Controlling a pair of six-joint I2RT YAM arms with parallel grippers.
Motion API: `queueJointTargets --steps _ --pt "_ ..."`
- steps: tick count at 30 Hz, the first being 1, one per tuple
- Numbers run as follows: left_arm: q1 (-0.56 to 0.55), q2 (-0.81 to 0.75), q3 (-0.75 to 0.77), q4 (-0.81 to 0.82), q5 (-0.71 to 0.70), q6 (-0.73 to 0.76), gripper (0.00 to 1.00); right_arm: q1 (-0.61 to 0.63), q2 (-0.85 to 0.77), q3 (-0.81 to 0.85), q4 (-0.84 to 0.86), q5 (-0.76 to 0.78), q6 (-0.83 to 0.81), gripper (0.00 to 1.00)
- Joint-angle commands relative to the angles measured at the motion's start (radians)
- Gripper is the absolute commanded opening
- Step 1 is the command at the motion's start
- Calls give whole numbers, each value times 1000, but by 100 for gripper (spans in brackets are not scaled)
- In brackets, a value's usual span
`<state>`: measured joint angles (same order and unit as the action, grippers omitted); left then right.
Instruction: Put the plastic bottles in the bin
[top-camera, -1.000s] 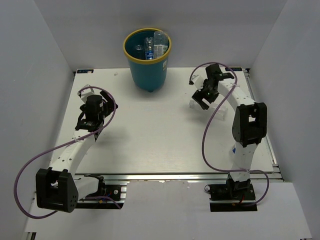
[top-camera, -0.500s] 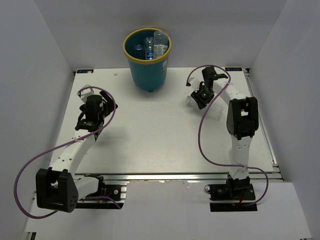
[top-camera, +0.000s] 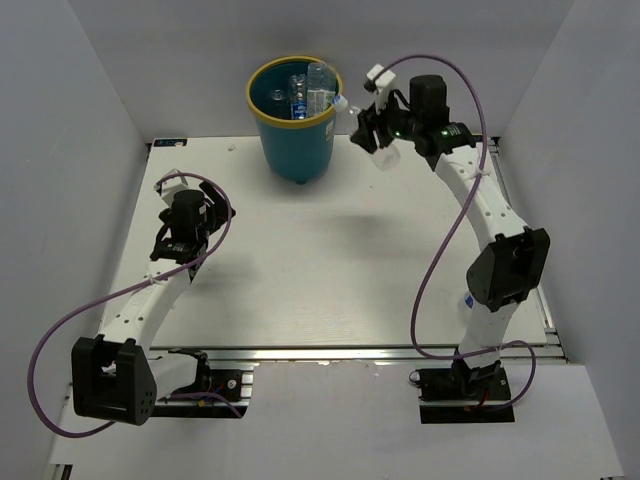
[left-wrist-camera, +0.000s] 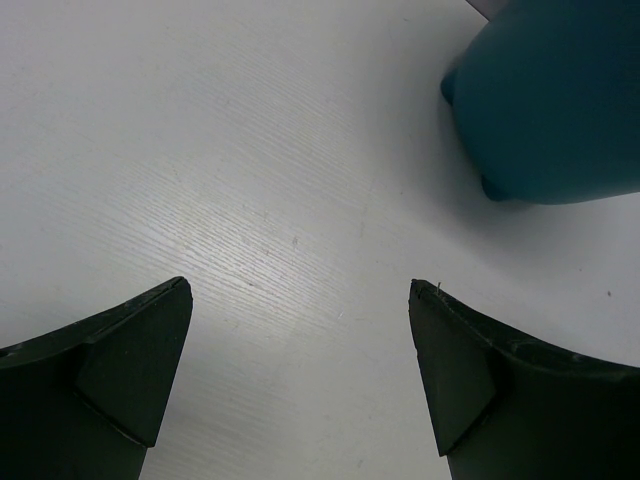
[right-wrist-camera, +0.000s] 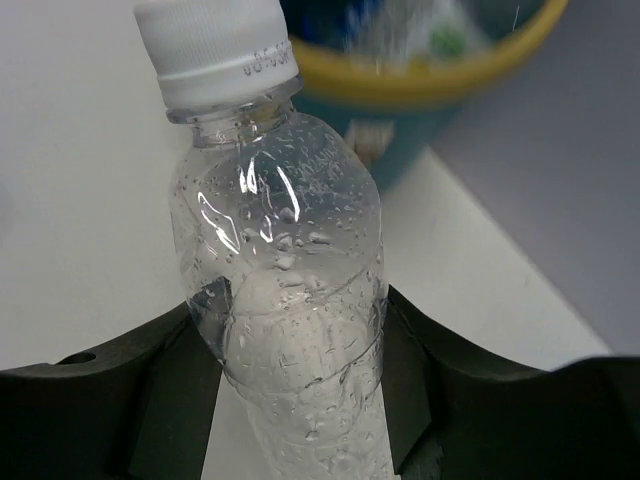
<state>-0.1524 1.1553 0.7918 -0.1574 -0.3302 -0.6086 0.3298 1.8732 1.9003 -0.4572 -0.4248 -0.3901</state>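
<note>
So the right hand (right-wrist-camera: 300, 350) is clamped around the belly of a clear bottle (right-wrist-camera: 280, 250), white cap (right-wrist-camera: 215, 40) aimed at the bin (right-wrist-camera: 440, 85), held up just right of its yellow rim. My guess is that's so it drops in. At least 2 bottles (top-camera: 300, 90) sit inside the bin. The left hand (left-wrist-camera: 300, 370) hangs open over the surface (left-wrist-camera: 250, 150) left of the bin, holding nothing. The cap has tiny print I can't read, and no label shows.

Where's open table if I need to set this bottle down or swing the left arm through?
The table is bare across its centre, from the left gripper to the right arm, and in front of the bin. Crowded: beside the bin's right rim, where the right gripper holds a bottle.
</note>
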Motion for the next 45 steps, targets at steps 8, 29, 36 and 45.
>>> queueJointTargets --steps 8,29,36,45 --pt "5 -35 1 4 -23 32 98 63 116 210 879 -150 690 26" --pt "5 -58 -31 32 -18 56 98 247 593 566 1350 280 608 27" --pt "5 -57 -32 30 -42 58 98 252 661 592 1371 345 560 33" --pt "5 -57 -31 27 -41 52 98 253 662 595 1348 365 563 89"
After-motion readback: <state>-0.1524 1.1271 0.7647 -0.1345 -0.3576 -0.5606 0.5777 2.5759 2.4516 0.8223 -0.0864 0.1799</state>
